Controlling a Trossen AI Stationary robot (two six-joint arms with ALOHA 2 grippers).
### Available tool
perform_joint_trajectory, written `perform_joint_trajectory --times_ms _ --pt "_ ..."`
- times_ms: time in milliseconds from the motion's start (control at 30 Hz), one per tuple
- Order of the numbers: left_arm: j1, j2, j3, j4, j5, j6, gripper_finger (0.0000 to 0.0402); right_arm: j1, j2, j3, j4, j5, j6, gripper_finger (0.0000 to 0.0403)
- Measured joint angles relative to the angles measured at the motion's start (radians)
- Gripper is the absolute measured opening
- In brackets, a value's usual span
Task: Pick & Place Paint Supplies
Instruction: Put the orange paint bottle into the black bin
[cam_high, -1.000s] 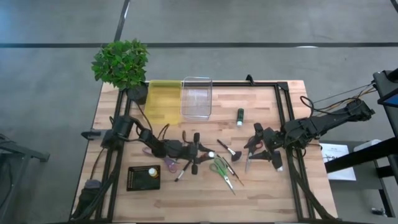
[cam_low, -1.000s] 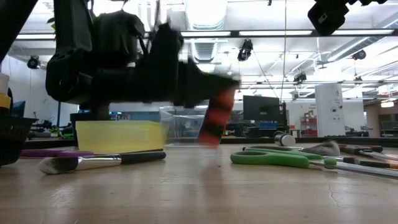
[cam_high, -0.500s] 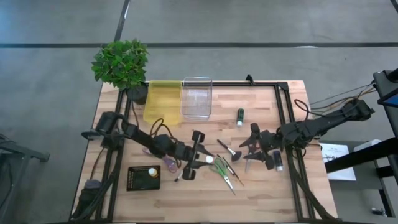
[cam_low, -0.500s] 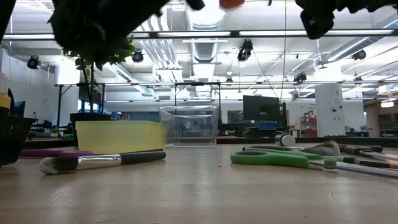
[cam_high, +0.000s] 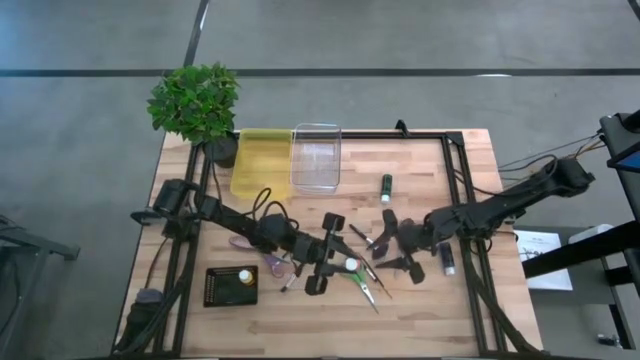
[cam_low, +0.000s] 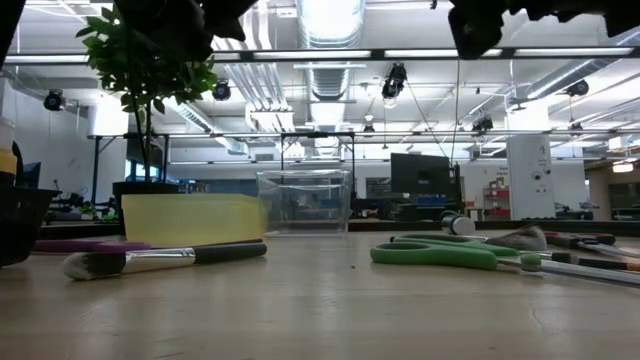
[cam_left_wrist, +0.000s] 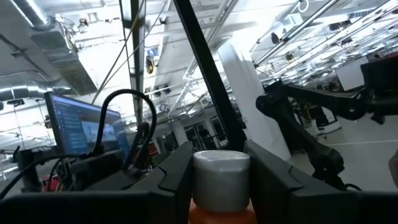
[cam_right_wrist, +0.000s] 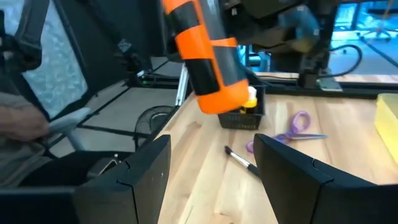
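Holding an orange paint bottle (cam_left_wrist: 219, 186) in my left gripper (cam_high: 322, 255), lifted clear for carrying.
My right gripper (cam_high: 392, 247) hovers opposite, jaws apart and empty, ready to take it.

Both pincers (cam_high: 322, 255) (cam_high: 392, 245) closer together, mid-table.

Plant (cam_high: 195, 100), clear bin (cam_high: 316, 158) — green scissors (cam_high: 357, 276).

The left end effector (cam_left_wrist: 219, 186) was closed on an orange paint bottle (cam_left_wrist: 221, 208) with a grey-white cap (cam_left_wrist: 221, 174), one dark finger (cam_left_wrist: 171, 180) pressed against each side. Beyond it the other dark arm (cam_left_wrist: 311, 118) reached across. A lit monitor (cam_left_wrist: 78, 127) and looping black cable (cam_left_wrist: 134, 124) stood behind.
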Motion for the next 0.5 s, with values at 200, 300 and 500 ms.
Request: perform_joint_trajectory --times_ms 200,300,500 --pt "0.000 0.000 0.000 0.001 0.017 -0.011 0.0117 -0.001 0.068 0.050 -0.001 -0.010 -0.092 0.0228" --pt "0.000 0.000 0.000 0.004 0.020 -0.011 0.0117 -0.001 0.087 0.070 -0.002 -0.013 -0.134 0.0228" --pt "-0.001 0.000 -0.001 0.006 0.029 -0.020 0.0117 -0.002 0.109 0.111 -0.003 -0.039 -0.168 0.0228"
